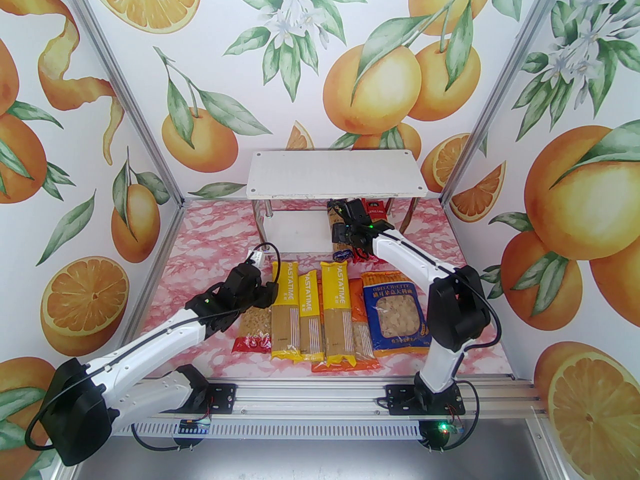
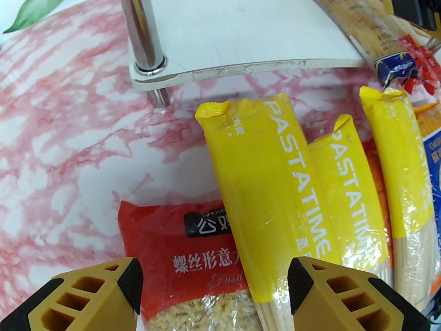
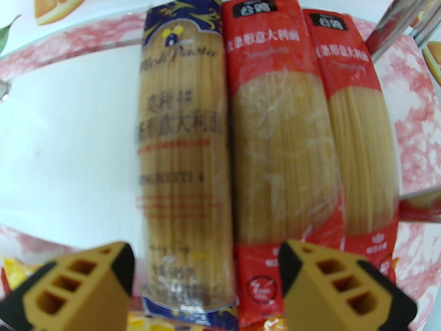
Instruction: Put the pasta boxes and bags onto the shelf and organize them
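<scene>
Could clamp red fusilli bag (image 2: 172, 253) along with overlapping leftmost yellow spaghetti pack (image 2: 262, 191) under open left tool (image 2: 215, 281), or drag shelved dark blue spaghetti pack (image 3: 182, 133) with open right tool (image 3: 206, 264).

"PASTATIME" on yellow spaghetti packs (image 1: 286, 308), "ORECCHIETTE" on blue bag (image 1: 397, 318), "Fusil" on red bag (image 2: 155, 226)

Glossy, crinkly plastic film on yellow packs (image 2: 275, 171) just ahead of left gripper (image 2: 215, 271), clear windows nearer it. Red bag (image 2: 165, 240) under the gap: same shiny film. Beyond: shelf board (image 2: 241, 29) matt white, faint grain, front edge chipped; leg (image 2: 141, 22) polished chrome metal. Tabletop (image 2: 69, 116) smooth, pink marble print, slight sheen. Fingers (image 2: 86, 295) matt ochre plastic, hollow-ribbed, black tips. Ahead of right gripper (image 3: 206, 255): blue pack (image 3: 182, 150), red packs (image 3: 286, 150), glossy film.
</scene>
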Available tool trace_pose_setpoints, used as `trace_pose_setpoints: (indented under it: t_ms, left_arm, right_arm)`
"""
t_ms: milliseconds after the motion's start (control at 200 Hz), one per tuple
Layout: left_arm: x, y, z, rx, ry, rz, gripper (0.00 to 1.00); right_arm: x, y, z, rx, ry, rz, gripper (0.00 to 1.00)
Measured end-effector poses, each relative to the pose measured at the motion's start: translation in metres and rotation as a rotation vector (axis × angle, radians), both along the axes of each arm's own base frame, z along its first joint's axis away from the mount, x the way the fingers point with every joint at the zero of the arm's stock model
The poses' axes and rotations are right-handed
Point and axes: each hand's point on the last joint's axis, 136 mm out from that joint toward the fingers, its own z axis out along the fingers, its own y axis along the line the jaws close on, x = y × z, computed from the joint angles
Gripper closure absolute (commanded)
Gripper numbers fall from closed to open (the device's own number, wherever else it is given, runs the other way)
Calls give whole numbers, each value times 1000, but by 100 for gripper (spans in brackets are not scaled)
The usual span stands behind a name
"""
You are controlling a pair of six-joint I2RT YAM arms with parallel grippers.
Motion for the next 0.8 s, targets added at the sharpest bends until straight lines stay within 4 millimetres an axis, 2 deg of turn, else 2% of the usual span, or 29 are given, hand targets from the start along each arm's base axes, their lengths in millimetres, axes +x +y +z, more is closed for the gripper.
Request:
trace_pose_setpoints:
  t_ms: [300,535,801]
  left_arm:
    - [0,0,-3,5,10,-2,25]
    - [-6,-5,-4,-1,20,-16,23]
    - [-31,-24,-13,-43,66,-60,17]
  right_arm:
    - [-6,-3,6,0,-9,5,24]
    - [-34,-15,20,6,-15,11,18]
    - [-75,-29,34,15,-12,25,12]
